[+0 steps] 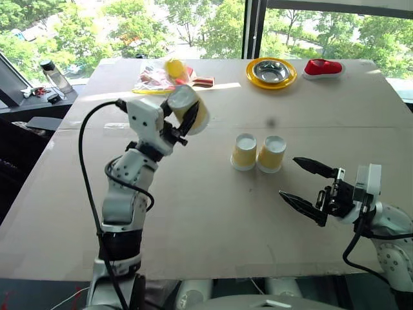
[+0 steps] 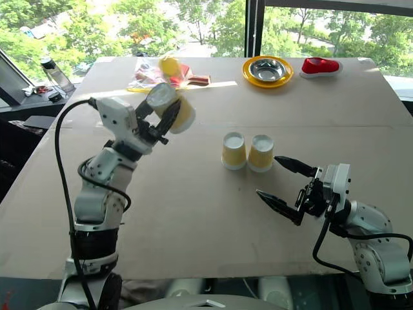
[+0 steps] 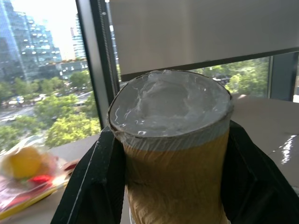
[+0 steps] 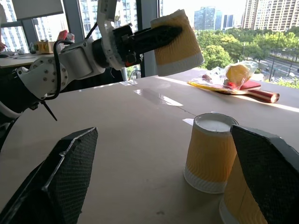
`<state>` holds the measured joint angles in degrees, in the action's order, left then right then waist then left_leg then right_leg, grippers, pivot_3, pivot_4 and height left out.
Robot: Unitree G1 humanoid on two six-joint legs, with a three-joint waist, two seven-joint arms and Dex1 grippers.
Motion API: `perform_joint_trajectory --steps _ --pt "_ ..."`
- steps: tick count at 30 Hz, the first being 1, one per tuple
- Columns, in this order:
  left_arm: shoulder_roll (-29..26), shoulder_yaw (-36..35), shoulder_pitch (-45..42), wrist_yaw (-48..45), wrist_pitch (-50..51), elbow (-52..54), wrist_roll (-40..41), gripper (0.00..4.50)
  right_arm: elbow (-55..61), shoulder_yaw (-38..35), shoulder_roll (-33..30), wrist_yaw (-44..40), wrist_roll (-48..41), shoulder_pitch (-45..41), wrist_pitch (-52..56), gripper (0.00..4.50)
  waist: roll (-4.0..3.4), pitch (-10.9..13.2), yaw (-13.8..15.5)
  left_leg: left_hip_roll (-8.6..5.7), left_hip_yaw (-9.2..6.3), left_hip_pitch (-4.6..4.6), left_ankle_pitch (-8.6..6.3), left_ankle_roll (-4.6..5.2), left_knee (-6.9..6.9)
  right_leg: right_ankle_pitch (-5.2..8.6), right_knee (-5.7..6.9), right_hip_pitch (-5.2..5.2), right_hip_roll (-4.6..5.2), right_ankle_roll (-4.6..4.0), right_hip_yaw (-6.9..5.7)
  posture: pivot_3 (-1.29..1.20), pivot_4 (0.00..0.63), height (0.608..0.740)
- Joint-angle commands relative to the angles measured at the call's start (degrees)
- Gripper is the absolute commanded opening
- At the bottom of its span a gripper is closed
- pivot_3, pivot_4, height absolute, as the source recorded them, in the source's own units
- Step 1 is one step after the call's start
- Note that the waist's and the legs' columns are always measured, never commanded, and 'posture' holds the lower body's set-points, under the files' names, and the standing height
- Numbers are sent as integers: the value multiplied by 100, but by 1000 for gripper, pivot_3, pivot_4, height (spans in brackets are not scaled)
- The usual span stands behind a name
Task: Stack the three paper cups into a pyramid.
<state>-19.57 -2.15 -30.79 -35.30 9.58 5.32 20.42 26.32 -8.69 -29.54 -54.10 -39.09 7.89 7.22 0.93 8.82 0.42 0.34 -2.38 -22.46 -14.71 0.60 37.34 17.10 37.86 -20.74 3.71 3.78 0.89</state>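
Two paper cups are standing upside down, touching side by side, at centre right on the tabletop, forming the pyramid's base. Upper left of centre, the left gripper is holding the third cup clamped aloft, apparently to cap them. Lower right, the right gripper is waiting, jaws apart.

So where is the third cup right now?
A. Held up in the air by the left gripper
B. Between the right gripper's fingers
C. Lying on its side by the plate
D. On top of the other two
A: the left gripper is shut on the third cup, held clear above the table, while the two other cups stand side by side on the table and the right gripper is open and holds nothing.
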Motion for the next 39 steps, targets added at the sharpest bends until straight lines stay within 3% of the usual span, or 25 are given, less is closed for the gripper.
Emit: perform_joint_trajectory --steps 1,9,18,31,36,39 --pt "110 402 -887 -920 175 -763 250 1956 287 -279 116 251 -121 94 -126 4500 0 0 2 0 2 -9 0 0 0 0 -1 -6 -2 0 -9 0 150 740" --pt "391 814 -1718 -2107 175 -1665 262 1956 560 -429 246 636 29 518 -211 4500 -2 2 -124 5 3 -16 9 -15 -10 4 3 -19 -5 5 -8 0 150 740" --pt "278 1017 -1698 -2307 175 -1603 -104 1956 842 -454 342 1044 4 702 -145 4500 -3 2 -112 3 -14 -15 0 1 -5 4 7 -18 -4 5 -4 0 150 740" --pt "362 1027 -1581 -2166 30 -1984 -372 1956 1170 -357 297 1675 -233 191 337 4500 -3 2 -108 3 -20 -16 0 1 -4 4 9 -18 -4 5 -9 0 150 740" --pt "395 986 -1620 -2217 -50 -2081 -302 4297 1249 -380 246 1793 -309 88 486 4500 -3 2 -108 3 -20 -16 0 1 -4 4 8 -18 -4 5 -9 0 150 740" --pt "441 930 -1648 -2216 -135 -2105 -251 4454 1257 -383 239 1821 -320 49 535 4500 -3 2 -107 3 -20 -17 0 1 -4 4 8 -18 -4 5 -9 0 150 740"
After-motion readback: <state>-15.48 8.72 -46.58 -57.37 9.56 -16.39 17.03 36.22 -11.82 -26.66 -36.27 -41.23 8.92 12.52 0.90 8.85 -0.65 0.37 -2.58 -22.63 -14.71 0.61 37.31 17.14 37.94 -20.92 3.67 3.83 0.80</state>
